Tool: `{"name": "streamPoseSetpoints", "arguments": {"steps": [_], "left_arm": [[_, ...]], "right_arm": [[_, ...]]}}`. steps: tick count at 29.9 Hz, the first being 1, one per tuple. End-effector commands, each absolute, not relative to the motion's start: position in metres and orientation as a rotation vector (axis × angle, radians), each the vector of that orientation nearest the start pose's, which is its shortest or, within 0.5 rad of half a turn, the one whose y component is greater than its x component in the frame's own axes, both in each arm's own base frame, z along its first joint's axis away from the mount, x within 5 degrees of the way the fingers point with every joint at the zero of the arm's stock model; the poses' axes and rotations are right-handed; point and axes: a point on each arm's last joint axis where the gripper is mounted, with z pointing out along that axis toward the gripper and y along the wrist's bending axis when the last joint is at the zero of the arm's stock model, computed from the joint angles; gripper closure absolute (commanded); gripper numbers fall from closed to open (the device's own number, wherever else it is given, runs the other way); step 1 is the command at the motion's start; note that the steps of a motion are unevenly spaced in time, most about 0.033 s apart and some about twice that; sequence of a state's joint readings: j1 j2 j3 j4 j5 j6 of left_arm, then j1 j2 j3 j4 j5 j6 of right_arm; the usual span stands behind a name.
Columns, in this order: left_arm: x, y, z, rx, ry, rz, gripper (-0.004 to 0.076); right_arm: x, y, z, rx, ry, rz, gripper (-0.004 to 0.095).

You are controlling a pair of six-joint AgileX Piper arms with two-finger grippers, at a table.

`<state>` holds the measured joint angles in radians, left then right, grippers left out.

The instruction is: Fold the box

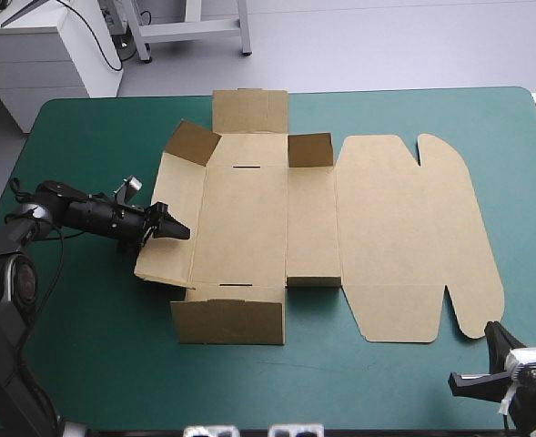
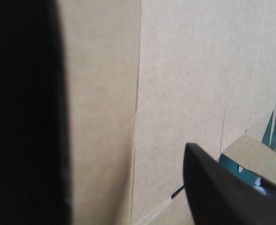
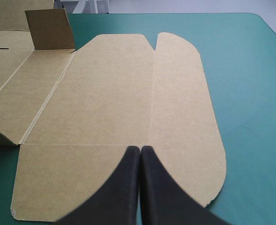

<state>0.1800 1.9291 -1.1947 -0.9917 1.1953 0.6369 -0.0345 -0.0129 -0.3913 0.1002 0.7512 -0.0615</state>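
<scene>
- The brown box [image 1: 249, 218] lies in the middle of the table [image 1: 85, 137] with its teal-green cover, opened out as a cut sheet and partly set up.
- Its near wall [image 1: 229, 321] stands upright along the edge closest to the robot. The far flap [image 1: 249, 111] stands up on the opposite edge.
- Two small corner flaps [image 1: 193, 144] are raised at the far side of the base, one at each end.
- The lid [image 1: 404, 237] lies flat on the cover to the right, its two rounded ears pointing toward the far and near edges of the table.
- The left panel [image 1: 172, 191] tilts up off the cover.
- The left gripper [image 1: 169, 228] reaches in from the left at that panel. Its black fingers [image 2: 222, 192] stand apart, with brown board filling the space between and ahead of them.
- The right gripper [image 3: 140, 149] sits at the near right corner of the table, fingers pressed together into one point. The tip is at the lid's near right ear; it hangs above the table, clear of the board.
</scene>
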Motion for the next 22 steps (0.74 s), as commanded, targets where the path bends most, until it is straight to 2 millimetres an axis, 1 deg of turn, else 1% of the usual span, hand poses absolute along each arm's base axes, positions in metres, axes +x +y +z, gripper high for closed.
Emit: {"name": "streamPoseSetpoints", "arguments": {"steps": [1,2,3,4,6,9,10,14,17,18,20,22], "left_arm": [[0.349,-0.018,0.204,-0.158,2.73,-1.455,0.0561],[0.348,-0.016,0.203,-0.16,2.759,-1.429,0.0647],[0.347,-0.014,0.202,-0.118,2.808,-1.366,0.073],[0.345,-0.009,0.2,-0.091,2.883,-1.275,0.0722],[0.343,-0.003,0.198,-0.084,2.97,-1.16,0.0723],[0.348,-0.002,0.203,-0.13,2.916,-1.21,0.0724],[0.349,-0.002,0.207,-0.116,2.896,-1.21,0.0724],[0.354,0.002,0.222,-0.004,2.88,-1.106,0.0724],[0.356,0.01,0.241,0.14,2.892,-0.896,0.0724],[0.359,0.013,0.251,0.174,2.878,-0.831,0.0724],[0.364,0.018,0.268,0.223,2.846,-0.732,0.0724],[0.371,0.019,0.287,0.258,2.79,-0.672,0.0724]], "right_arm": [[0.011,0.006,0.286,0.001,1.703,0.037,0.0928],[0.011,0.006,0.286,0.001,1.703,0.037,0.0928],[0.011,0.006,0.286,0.001,1.703,0.037,0.0928],[0.011,0.006,0.286,0.001,1.703,0.037,0.0928],[0.011,0.006,0.286,0.001,1.703,0.037,0.0928],[0.011,0.006,0.286,0.001,1.703,0.037,0.0928],[0.011,0.006,0.286,0.001,1.703,0.037,0.0928],[0.011,0.006,0.286,0.001,1.703,0.037,0.0928],[0.011,0.006,0.286,0.001,1.703,0.037,0.0928],[0.011,0.006,0.286,0.001,1.703,0.037,0.0928],[0.011,0.006,0.286,0.001,1.703,0.037,0.0928],[0.011,0.006,0.286,0.001,1.703,0.037,0.0928]]}}
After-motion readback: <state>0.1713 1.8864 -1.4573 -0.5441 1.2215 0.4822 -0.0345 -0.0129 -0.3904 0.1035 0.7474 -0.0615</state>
